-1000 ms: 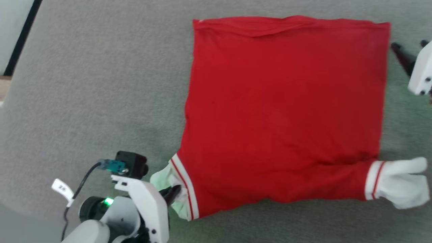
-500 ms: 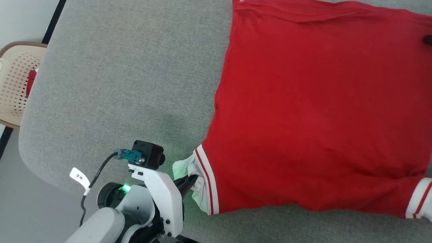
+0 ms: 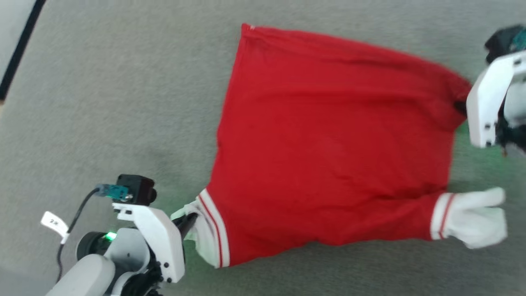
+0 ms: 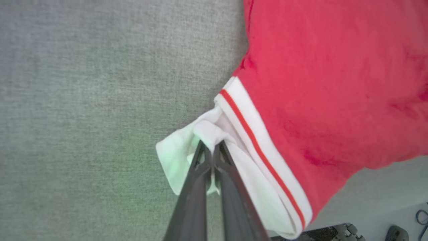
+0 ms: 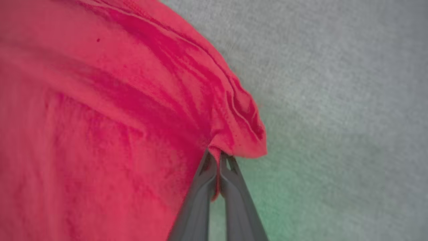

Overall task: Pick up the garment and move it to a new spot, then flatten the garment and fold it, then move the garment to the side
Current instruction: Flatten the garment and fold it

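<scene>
As jaws pinch edges, grey surface (image 3: 123,102) rings garment (image 3: 328,144).

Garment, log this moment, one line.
garment on grey surface | left gripper shut on white sleeve | right gripper shut on red corner

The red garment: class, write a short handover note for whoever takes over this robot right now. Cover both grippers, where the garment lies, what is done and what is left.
Left gripper: shut on a white sleeve end of the garment.
Right gripper: shut on a bunched red corner of it, on the far right side.
Garment: spread on the grey surface, mostly flat, wrinkled toward the right grip. The other white sleeve end lies free.
Done: garment spread out, both grips made.
Left: smooth it, fold it, move it to the side.
</scene>
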You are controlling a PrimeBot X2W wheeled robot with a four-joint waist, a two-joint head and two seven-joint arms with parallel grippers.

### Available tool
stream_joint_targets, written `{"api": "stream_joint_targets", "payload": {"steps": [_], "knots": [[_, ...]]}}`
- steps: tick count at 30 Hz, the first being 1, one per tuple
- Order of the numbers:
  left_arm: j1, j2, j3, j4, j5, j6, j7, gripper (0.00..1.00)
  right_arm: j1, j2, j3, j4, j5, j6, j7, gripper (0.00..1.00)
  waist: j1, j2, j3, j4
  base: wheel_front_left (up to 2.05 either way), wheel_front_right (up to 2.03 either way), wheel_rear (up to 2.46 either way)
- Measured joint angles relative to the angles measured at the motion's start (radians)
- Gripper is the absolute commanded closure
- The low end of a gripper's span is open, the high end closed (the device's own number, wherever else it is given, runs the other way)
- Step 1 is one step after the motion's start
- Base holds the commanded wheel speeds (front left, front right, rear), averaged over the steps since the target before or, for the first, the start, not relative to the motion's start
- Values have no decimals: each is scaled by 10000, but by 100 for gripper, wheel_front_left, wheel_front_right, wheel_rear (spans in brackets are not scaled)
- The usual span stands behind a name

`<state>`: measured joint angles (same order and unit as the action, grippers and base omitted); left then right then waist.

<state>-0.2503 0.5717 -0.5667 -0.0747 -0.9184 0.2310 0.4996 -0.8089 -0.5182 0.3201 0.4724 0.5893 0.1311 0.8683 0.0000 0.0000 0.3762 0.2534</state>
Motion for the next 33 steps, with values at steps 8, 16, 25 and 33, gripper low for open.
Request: {"api": "stream_joint_targets", "payload": {"steps": [8, 16, 25, 33], "knots": [[292, 372, 305, -163, -134, 169, -27, 100, 2585, -700, -305, -3300, 1172, 0, 583, 100, 0, 0, -547, -970, 0, 0, 0], [336, 523, 357, -391, -157, 257, 35, 100, 6133, -211, -2052, -6380, 959, 0, 1363, 100, 1, 0, -826, -1579, 0, 0, 0], [306, 362, 359, -276, -198, 169, -119, 100, 7594, 1290, -2604, -5948, -272, 0, -102, 0, 0, 0, -691, -1539, 0, 0, 0], [297, 270, 454, -130, -222, 107, -426, 100, 7821, 1511, -3198, -6993, -165, 0, -809, 0, 0, 1, -719, -1554, 0, 0, 0]]}}
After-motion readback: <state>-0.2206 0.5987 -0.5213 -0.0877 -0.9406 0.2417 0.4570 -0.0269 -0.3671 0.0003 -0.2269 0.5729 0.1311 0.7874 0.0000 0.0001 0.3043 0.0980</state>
